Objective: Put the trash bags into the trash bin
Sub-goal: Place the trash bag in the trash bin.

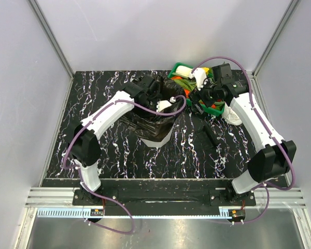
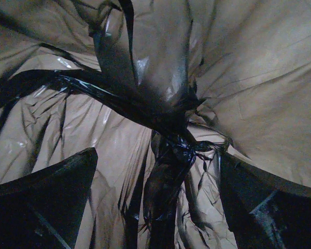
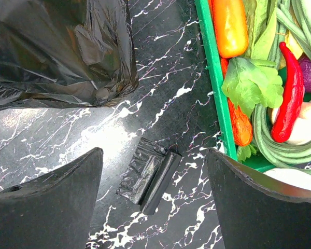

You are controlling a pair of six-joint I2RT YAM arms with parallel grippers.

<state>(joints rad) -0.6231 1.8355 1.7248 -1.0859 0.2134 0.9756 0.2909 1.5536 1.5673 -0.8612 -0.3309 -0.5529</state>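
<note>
The trash bin [image 1: 160, 139] stands mid-table, its white base showing under a spread, crinkled black trash bag [image 1: 154, 118] draped over it. My left gripper [image 1: 155, 87] is at the bin's top, down in the bag. In the left wrist view it [image 2: 158, 171] is open, with thin film all around and a twisted black strand [image 2: 166, 155] hanging between the fingers. My right gripper [image 1: 199, 102] is open above the table. A small folded black bag bundle [image 3: 150, 179] lies flat on the table below its open gripper [image 3: 154, 155]. The bundle also shows in the top view [image 1: 210, 136].
A green tray [image 3: 215, 88] of vegetables stands right of the bundle and at the back right in the top view [image 1: 172, 70]. The spread bag's edge [image 3: 57, 46] lies left of the bundle. The black marble table [image 1: 109, 150] is walled on three sides.
</note>
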